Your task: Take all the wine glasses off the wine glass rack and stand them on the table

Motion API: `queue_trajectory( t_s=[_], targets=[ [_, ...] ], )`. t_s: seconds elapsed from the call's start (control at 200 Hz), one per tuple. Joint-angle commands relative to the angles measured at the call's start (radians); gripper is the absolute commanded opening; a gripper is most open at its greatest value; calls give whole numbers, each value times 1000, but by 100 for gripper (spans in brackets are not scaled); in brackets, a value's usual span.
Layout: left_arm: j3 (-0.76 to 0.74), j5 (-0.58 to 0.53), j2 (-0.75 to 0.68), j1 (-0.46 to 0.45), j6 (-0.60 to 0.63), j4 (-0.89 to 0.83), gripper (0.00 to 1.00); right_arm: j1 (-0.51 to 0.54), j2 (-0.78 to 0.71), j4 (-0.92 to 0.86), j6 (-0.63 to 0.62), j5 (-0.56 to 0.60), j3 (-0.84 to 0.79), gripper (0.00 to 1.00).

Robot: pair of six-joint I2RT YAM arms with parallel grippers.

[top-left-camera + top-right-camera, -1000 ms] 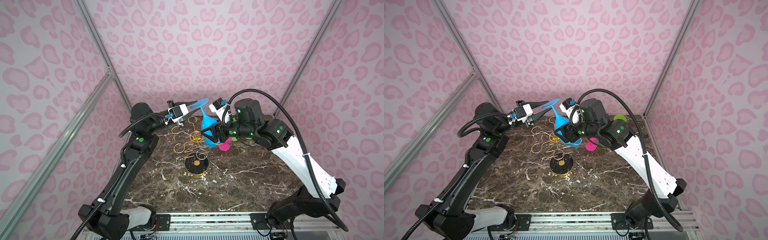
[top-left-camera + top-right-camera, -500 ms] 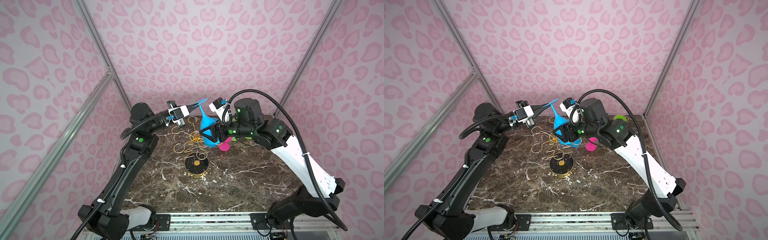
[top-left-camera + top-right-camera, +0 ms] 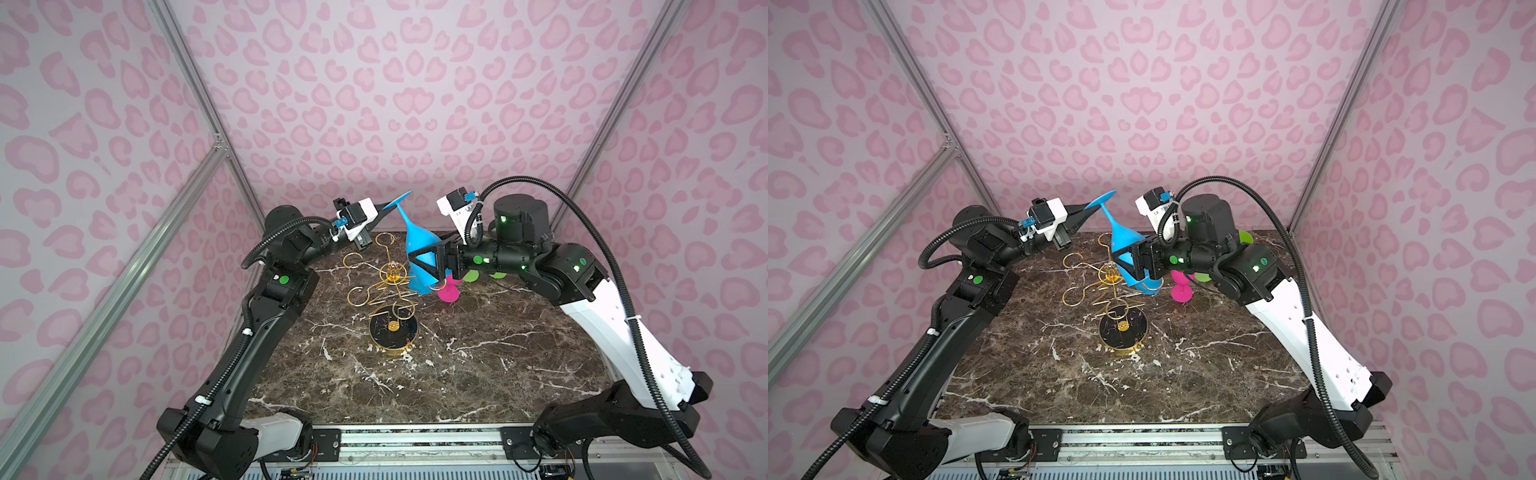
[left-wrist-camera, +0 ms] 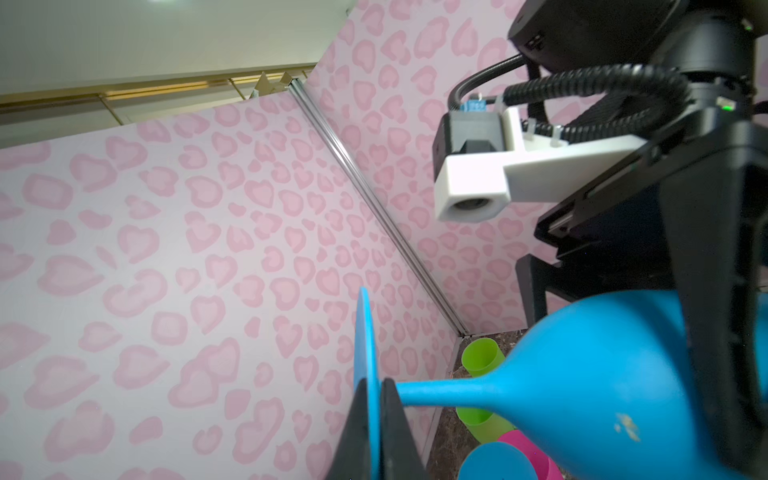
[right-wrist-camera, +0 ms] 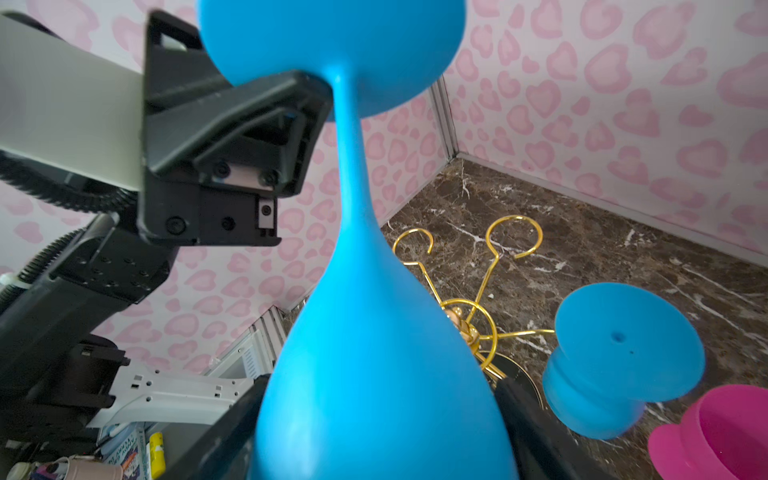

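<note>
The blue wine glass (image 3: pixel 419 249) hangs tilted with its foot uppermost, just above and right of the hub of the gold wire wine glass rack (image 3: pixel 392 274). My left gripper (image 3: pixel 384 210) is shut on the edge of the flat foot, which the left wrist view shows as a thin blue disc (image 4: pixel 368 332) pinched between the jaws (image 4: pixel 374 415). My right gripper (image 3: pixel 422 266) has its jaws wide on either side of the bowl (image 5: pixel 374 395); whether they press on it does not show. The glass's rim sits close to one rack hook; contact is unclear.
The rack's round black base (image 3: pixel 392 328) stands mid-table. Behind my right gripper are a pink cup (image 3: pixel 449 293), green cups (image 3: pixel 471 274) and an upturned blue cup (image 5: pixel 623 357). The back wall and corner post lie close behind both grippers.
My left gripper has closed onto the glass's foot, and the foot has tipped up more steeply. The right arm has drawn back to the right, its jaws opening wider, and the bowl has tilted.
</note>
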Motion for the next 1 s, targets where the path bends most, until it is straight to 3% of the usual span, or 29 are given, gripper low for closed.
queue_trajectory(
  t_s=[0.0,0.275,0.49,0.78,0.995],
  targets=[
    [0,-110,4,2,-58,35,3,-18,-47,129,55,-82,-50,86],
    [-4,-193,19,5,-155,35,3,-62,-169,213,96,-90,-149,89],
    [-6,-265,26,17,-289,50,3,-70,-307,244,74,-10,-239,89],
    [-27,-244,9,34,-461,95,3,-74,-465,294,37,166,-382,71],
    [-37,-208,-3,35,-520,107,3,-76,-431,331,6,197,-416,67]
  ],
)
